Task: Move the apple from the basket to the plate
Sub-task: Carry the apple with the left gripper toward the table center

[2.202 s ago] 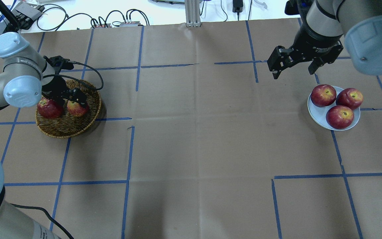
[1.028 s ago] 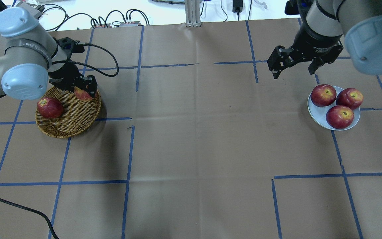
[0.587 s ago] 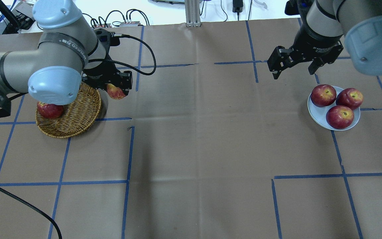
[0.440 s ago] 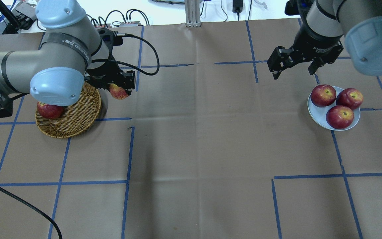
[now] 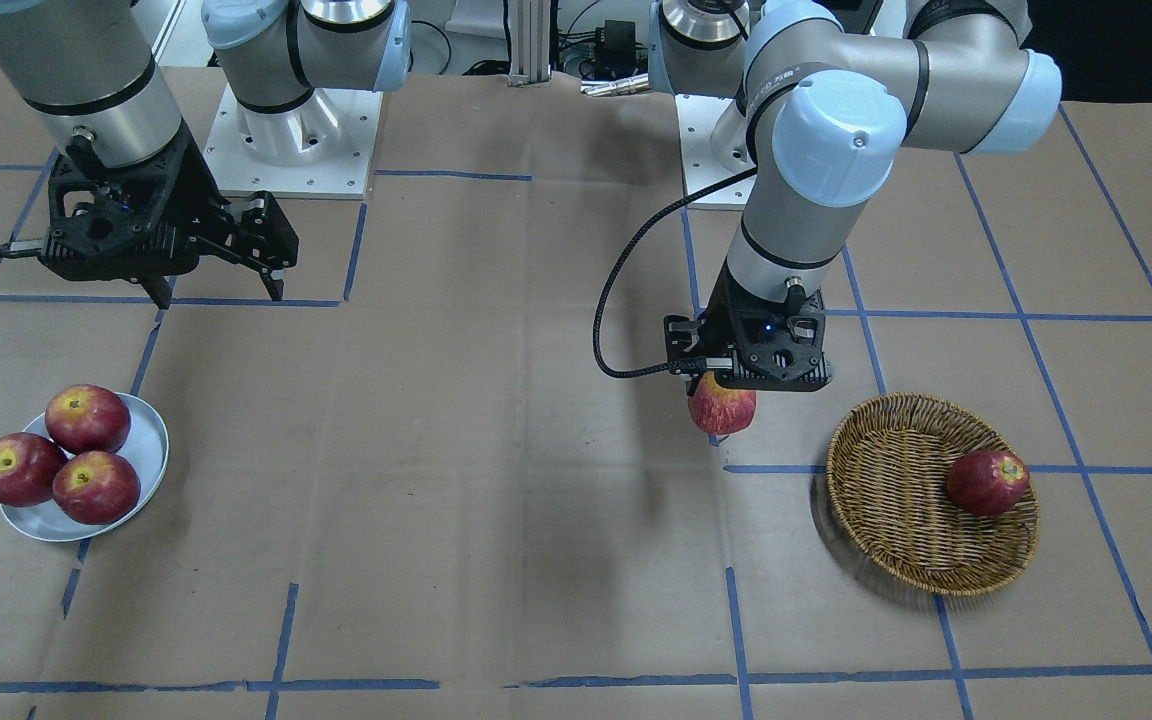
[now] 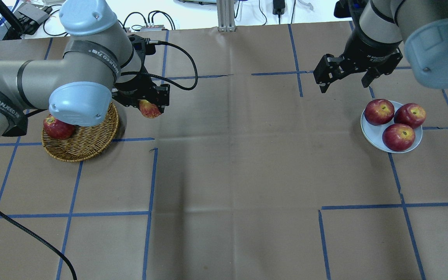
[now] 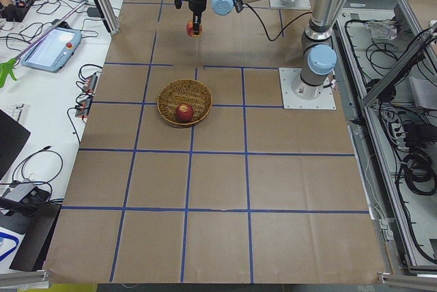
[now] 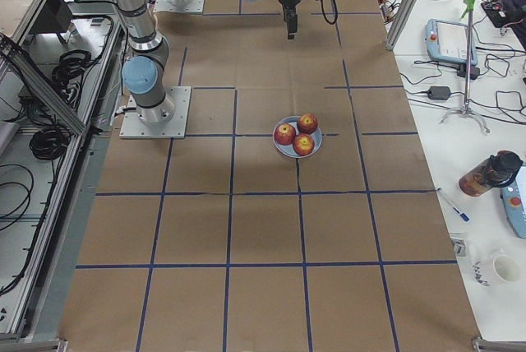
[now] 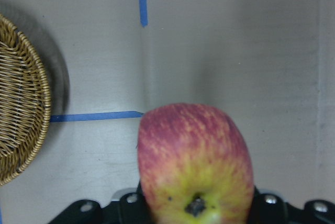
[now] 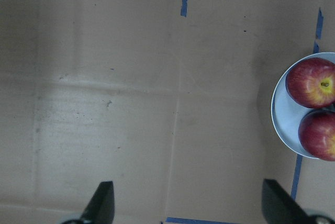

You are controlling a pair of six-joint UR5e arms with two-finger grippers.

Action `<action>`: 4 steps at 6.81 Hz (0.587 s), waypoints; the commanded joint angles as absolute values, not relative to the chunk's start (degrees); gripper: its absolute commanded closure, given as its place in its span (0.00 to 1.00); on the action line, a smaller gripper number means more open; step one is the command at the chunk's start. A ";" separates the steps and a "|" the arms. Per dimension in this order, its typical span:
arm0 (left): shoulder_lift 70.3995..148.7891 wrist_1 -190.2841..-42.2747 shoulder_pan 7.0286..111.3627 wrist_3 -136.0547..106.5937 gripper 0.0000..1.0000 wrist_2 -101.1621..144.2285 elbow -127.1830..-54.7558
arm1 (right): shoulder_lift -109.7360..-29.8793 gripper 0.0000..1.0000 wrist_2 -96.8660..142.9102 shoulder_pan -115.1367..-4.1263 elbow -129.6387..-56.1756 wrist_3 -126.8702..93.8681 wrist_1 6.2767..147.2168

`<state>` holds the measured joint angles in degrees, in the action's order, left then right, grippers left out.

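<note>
My left gripper (image 6: 149, 109) is shut on the apple (image 6: 149, 109), red with a yellow-orange blush, and holds it in the air just right of the wicker basket (image 6: 88, 144). The apple also shows in the front view (image 5: 722, 406) and at the bottom middle of the left wrist view (image 9: 194, 161). The basket (image 5: 896, 500) holds one dark-red apple (image 5: 986, 481). The pale plate (image 6: 368, 130) at the far right carries three deep-red apples (image 6: 398, 136). My right gripper (image 6: 344, 79) is open and empty, hovering up-left of the plate (image 5: 148, 450).
Brown paper with blue tape lines covers the table. Cables and boxes lie along the far edge (image 6: 138, 23). A black cable (image 6: 181, 58) loops from my left wrist. The wide middle of the table lies between basket and plate.
My left gripper lifted the apple out of the basket and carried it rightward past the rim. The right arm has not moved.
</note>
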<state>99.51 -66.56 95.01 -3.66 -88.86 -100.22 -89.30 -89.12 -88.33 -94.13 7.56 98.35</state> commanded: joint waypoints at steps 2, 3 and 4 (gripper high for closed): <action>103.17 -63.81 100.70 -11.47 0.46 -90.17 -99.93 | -89.30 0.00 -89.12 -88.33 -94.13 7.56 98.35; 105.45 -61.46 103.77 -13.08 0.46 -90.18 -99.76 | -89.30 0.00 -89.12 -88.33 -94.13 7.56 98.35; 108.34 -59.26 106.93 -14.49 0.46 -90.26 -99.76 | -89.30 0.00 -89.12 -88.33 -94.04 7.56 98.35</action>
<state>105.22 -61.78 103.23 -12.38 -90.13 -99.82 -89.30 -89.12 -88.33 -94.12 7.56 98.35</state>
